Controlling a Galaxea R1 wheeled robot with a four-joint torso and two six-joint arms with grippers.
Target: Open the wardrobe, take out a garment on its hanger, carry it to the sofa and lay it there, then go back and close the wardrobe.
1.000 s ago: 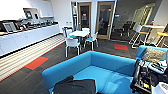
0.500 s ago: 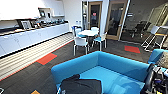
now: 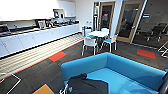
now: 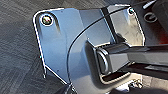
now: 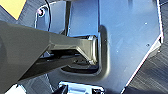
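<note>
Whether my pincers are clenched or released I cannot tell: both wrist views are showing my own dark plates and jointed bars over grey carpet, and no fingers are making themselves out.

Looking down from my head, I am seeing the garment point(image 3: 87, 86), the black T-shirt, lying crumpled on the seat of the sofa point(image 3: 130, 68), at its near left end. A thin white edge of the hanger point(image 3: 65, 88) is peeking out at the shirt's left side. The bright blue sofa is filling the near right of the room, its low rounded back curving around behind the shirt.

Beyond the sofa's back, a white table point(image 3: 98, 33) is standing with white chairs point(image 3: 89, 43) around it. To the far left a long white counter point(image 3: 37, 37) is running along the wall, with dark appliances sitting on top. Red floor patches point(image 3: 57, 56) are breaking up the grey carpet point(image 3: 37, 75), and a yellow-orange one point(image 3: 44, 90) is showing at the near edge. Wood-framed glass doors point(image 3: 128, 21) are standing on the far right.
</note>
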